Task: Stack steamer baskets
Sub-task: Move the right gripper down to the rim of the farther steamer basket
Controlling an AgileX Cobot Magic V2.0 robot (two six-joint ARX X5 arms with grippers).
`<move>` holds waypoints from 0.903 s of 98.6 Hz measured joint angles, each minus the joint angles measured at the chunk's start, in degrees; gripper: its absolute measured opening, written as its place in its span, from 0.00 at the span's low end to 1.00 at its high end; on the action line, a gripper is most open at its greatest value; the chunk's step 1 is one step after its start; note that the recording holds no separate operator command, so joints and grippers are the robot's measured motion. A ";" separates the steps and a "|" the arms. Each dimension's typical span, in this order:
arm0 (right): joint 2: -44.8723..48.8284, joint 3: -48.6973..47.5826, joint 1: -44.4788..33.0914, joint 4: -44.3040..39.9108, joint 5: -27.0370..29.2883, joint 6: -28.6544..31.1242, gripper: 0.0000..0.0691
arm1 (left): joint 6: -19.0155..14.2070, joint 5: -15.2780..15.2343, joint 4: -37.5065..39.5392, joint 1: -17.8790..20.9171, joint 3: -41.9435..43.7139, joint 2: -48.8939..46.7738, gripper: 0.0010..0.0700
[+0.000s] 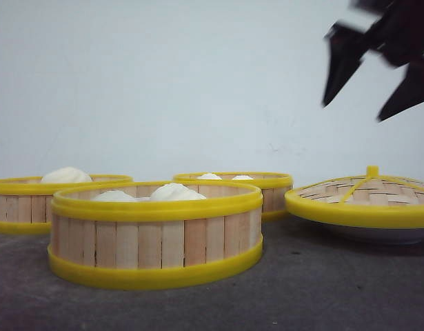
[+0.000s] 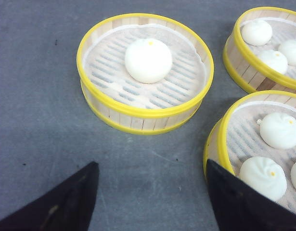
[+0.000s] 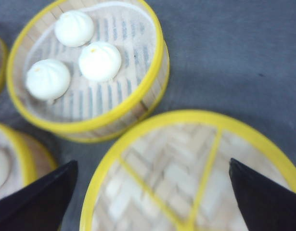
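Hovering spread-open and empty, the right claw and left claw leave three steamer baskets unstacked, side by side

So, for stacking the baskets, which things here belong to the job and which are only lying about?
Belong to the job:
- near basket
- left basket
- back basket

Lying about:
- woven lid
- white plate under it
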 joint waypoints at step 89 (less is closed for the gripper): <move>41.57 41.05 2.69 -10.73 6.34 -5.09 0.64 | -0.02 0.00 0.02 0.00 0.00 0.04 0.61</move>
